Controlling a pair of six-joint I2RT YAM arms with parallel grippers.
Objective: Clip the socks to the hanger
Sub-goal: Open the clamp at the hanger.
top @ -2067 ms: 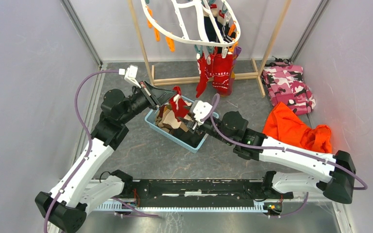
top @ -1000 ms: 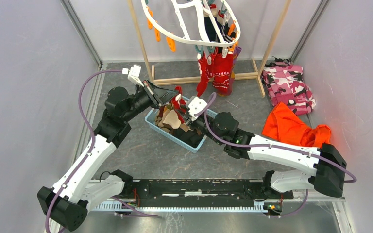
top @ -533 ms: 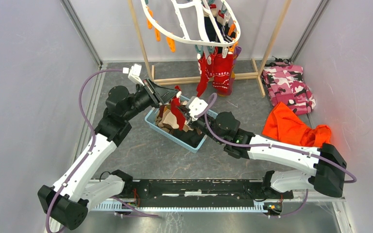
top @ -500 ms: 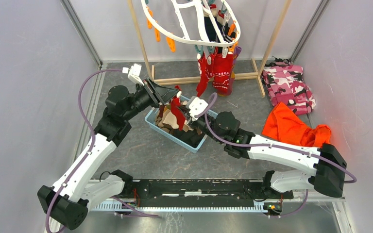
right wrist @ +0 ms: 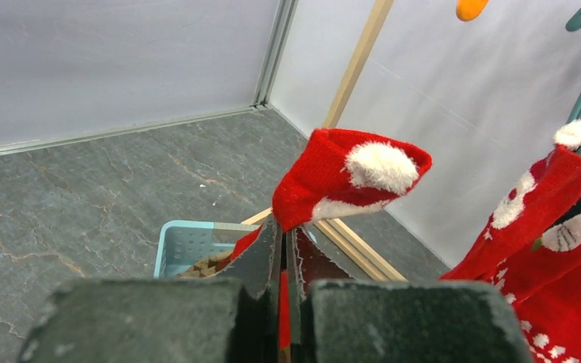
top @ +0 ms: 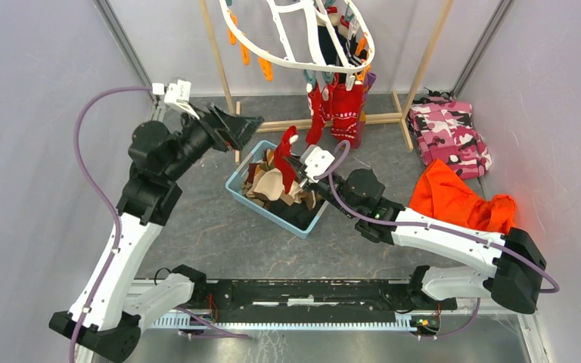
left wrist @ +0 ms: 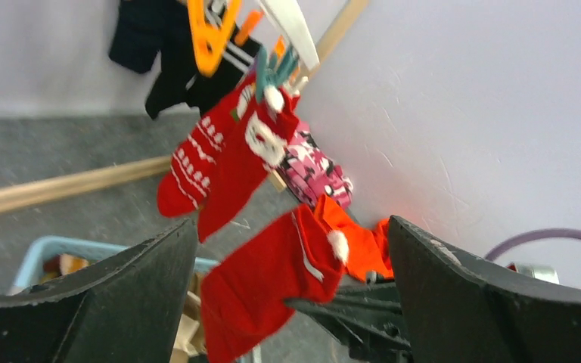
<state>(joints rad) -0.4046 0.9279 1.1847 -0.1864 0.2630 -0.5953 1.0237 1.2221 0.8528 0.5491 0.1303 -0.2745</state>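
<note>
Releasing the red sock (top: 288, 150), left tool (top: 247, 134) backed away; right tool (right wrist: 281, 227) grips it.

A red sock (right wrist: 325, 181) with a white pompom is seen at centre. Red socks (top: 342, 110) at upper centre are patterned in white. The hanger (top: 284, 62) is coloured white, its clips (top: 265, 69) teal and orange, the basket (top: 257, 208) light blue.

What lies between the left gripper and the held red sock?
Nothing: the left wrist view shows the held red sock unobstructed beyond the open fingers.
</note>
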